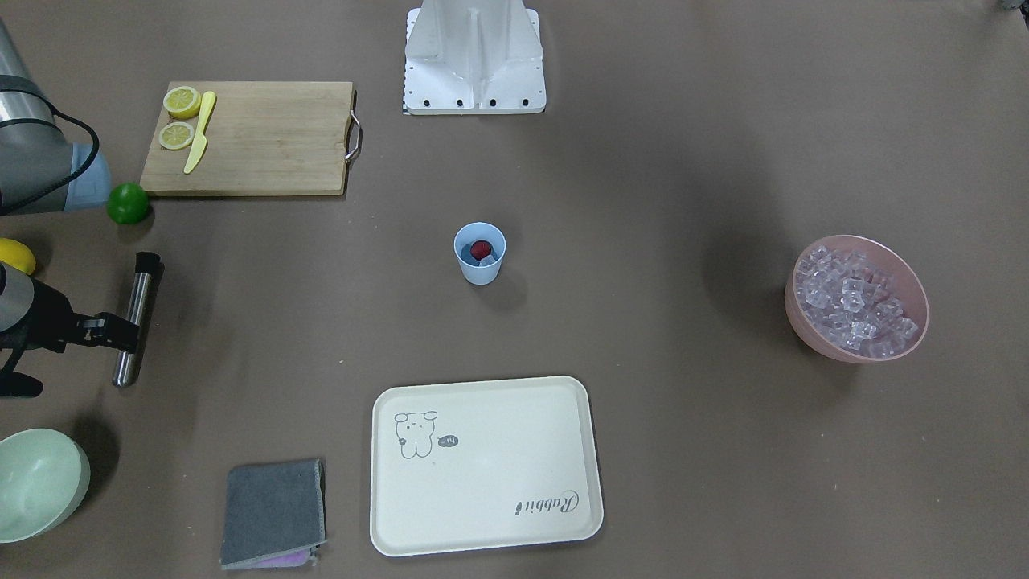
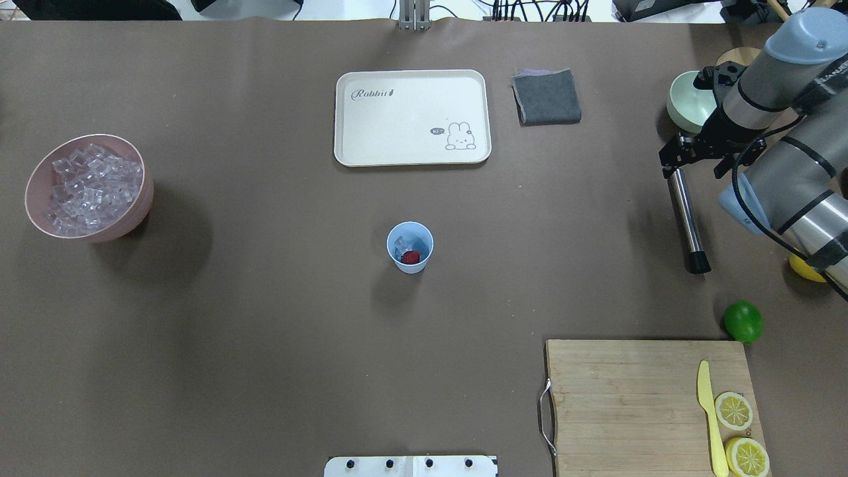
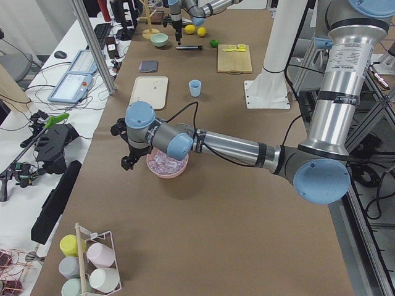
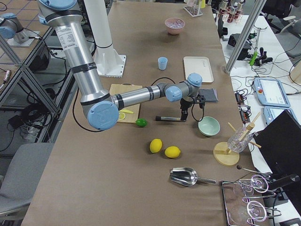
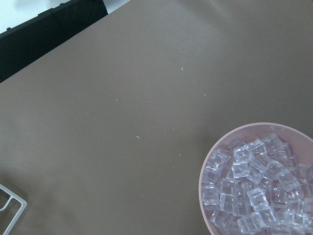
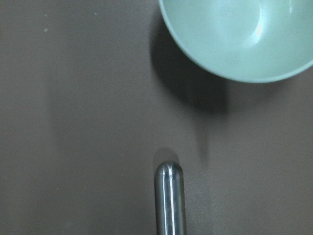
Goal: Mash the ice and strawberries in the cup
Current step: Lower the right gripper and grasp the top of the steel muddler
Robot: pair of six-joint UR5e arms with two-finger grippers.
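front-facing view: the cup (image 1: 480,256) already holds the strawberry (image 1: 481,250); mashing, we judge, is not yet begun. the steel muddler (image 1: 138,314) lies flat on the worktop (image 1: 643,161), well apart from the cup, with the right claw (image 1: 120,330) at its shaft; we cannot tell whether it pinches.

overhead view: ice (image 2: 401,245) sits in the cup beside the strawberry.

left side view: the left claw (image 3: 126,155) hangs far from the cup, over the pink bowl (image 3: 168,171); its jaws stand open.

Your brown-covered table (image 2: 265,331) carries a light blue cup (image 2: 411,267) at its centre, with a pink bowl (image 2: 142,199) well apart at one end, a cream tray (image 2: 411,126), a grey cloth (image 2: 546,97), a pale green bowl (image 2: 686,106), a steel rod (image 2: 686,215), a lime (image 2: 742,321), two lemons (image 4: 155,145) and a wooden cutting board (image 2: 623,404).
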